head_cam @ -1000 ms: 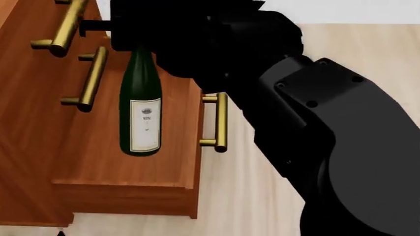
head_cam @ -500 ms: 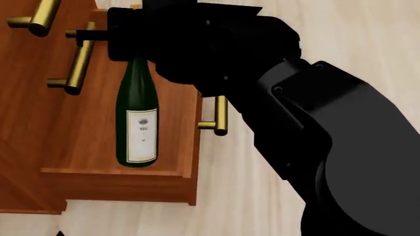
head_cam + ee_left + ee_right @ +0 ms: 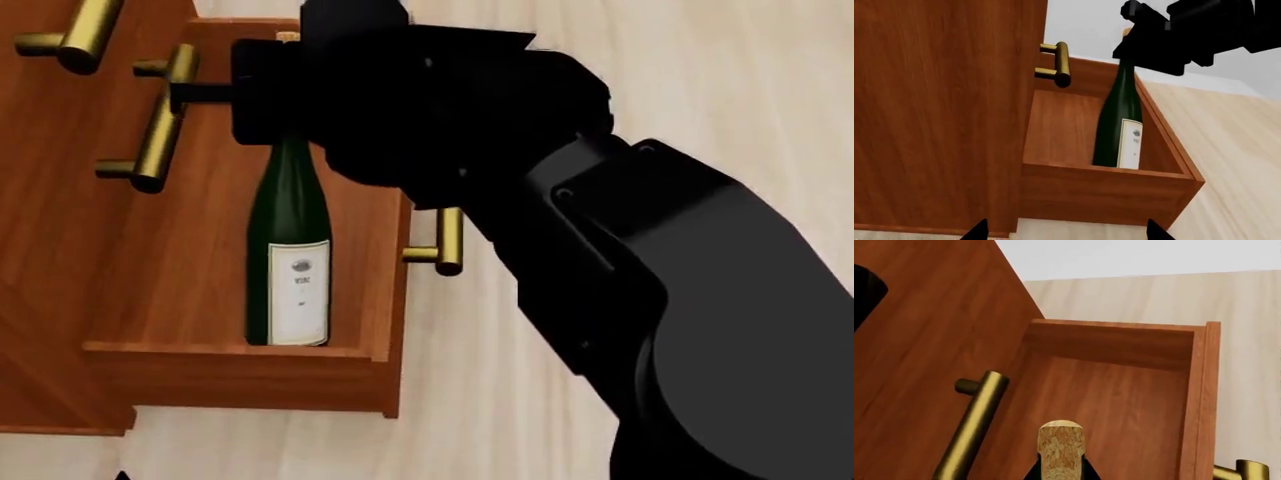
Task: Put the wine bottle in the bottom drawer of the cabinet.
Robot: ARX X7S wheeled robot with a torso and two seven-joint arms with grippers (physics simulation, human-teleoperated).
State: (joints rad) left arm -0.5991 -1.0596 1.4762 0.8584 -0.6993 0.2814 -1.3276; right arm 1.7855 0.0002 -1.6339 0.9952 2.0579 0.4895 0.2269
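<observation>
The dark green glass wine bottle (image 3: 287,260), clamped at its neck by the right gripper's (image 3: 274,105) fingers, is lowered upright inside the open reddish-brown wooden bottom drawer (image 3: 240,372); release is left.

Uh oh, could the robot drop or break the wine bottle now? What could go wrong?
Maybe. The right gripper holds the wine bottle only by its thin neck, standing upright in the open bottom drawer. If let go while upright, it could tip over against the drawer wall. It also looks taller than the shallow drawer, so shutting the drawer might knock it against the cabinet.
</observation>
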